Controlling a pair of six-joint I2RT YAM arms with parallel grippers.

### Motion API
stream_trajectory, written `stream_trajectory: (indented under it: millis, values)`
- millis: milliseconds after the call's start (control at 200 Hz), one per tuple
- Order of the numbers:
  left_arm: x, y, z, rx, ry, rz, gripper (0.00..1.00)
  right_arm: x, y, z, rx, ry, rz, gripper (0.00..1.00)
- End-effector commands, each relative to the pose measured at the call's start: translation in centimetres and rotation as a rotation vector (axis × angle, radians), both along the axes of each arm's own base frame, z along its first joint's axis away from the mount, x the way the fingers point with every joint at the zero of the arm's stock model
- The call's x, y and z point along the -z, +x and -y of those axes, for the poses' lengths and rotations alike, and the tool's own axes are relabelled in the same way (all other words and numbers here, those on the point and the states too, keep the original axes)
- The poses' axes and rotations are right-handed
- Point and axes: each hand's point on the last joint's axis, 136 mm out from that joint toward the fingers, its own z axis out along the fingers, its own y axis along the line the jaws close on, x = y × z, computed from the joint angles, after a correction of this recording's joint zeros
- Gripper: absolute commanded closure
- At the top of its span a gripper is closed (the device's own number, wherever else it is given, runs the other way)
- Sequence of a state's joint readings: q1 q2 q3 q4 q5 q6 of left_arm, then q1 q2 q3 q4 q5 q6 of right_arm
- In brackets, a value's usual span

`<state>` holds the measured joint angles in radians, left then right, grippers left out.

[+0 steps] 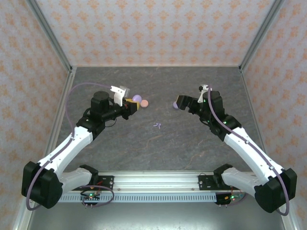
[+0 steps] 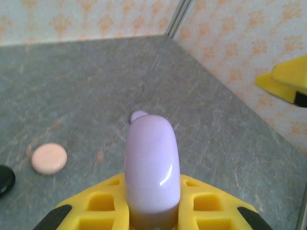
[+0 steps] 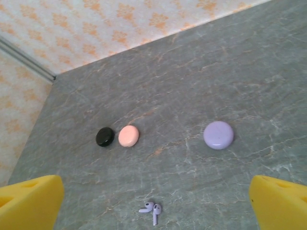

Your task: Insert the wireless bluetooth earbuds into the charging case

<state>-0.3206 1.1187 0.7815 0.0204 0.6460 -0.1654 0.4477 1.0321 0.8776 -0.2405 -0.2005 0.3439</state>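
Fingers of the left end effector are clamped on a lilac case. We see it edge-on from the left wrist, its lower rim cut off by the frame, and we cannot tell whether its lid is closed. Left of it in that view, a pink case lies flat on the table, and a black case is sliced by the frame's edge. Behind the held case a small lilac bump peeks out, too little of it for us to name.

Toward the middle, the earbuds, a lilac pair, lie on bare table between the two arms, apart from every case and nearer the arm bases. From above they are a faint smudge, while the right wrist camera gives us two stemmed buds touching each other.

On the right, the right end effector has its fingers spread wide with nothing between them, each yellow finger cropped at a bottom corner of its own view. From above, a lilac disc sits just at its tip, partly covered, and we cannot tell whether they touch.
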Motion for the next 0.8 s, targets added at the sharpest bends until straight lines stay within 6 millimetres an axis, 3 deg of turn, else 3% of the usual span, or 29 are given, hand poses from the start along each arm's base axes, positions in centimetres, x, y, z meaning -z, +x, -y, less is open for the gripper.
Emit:
stream_trajectory:
  millis: [0,150,340,520,796]
  values:
    - [4.2,-0.4,-1.3,-0.049,0.030,-0.166,1.00,0.5,0.4,0.8,0.056,-0.002,-0.008,0.01]
    - [8.1,0.1,-2.3,-0.098,0.037,-0.315,1.00,1.1,0.6,0.6,0.054,-0.008,-0.028,0.01]
    - [12.5,1.0,-1.9,-0.093,0.019,-0.481,1.00,1.6,0.7,0.5,0.051,-0.009,-0.043,0.01]
    - [15.3,1.9,-1.7,-0.109,0.028,-0.577,1.00,2.1,0.4,0.8,0.055,-0.030,-0.061,0.01]
    - [19.0,2.3,-2.7,-0.192,0.059,-0.674,0.87,2.5,0.1,1.4,0.066,-0.064,-0.069,0.01]
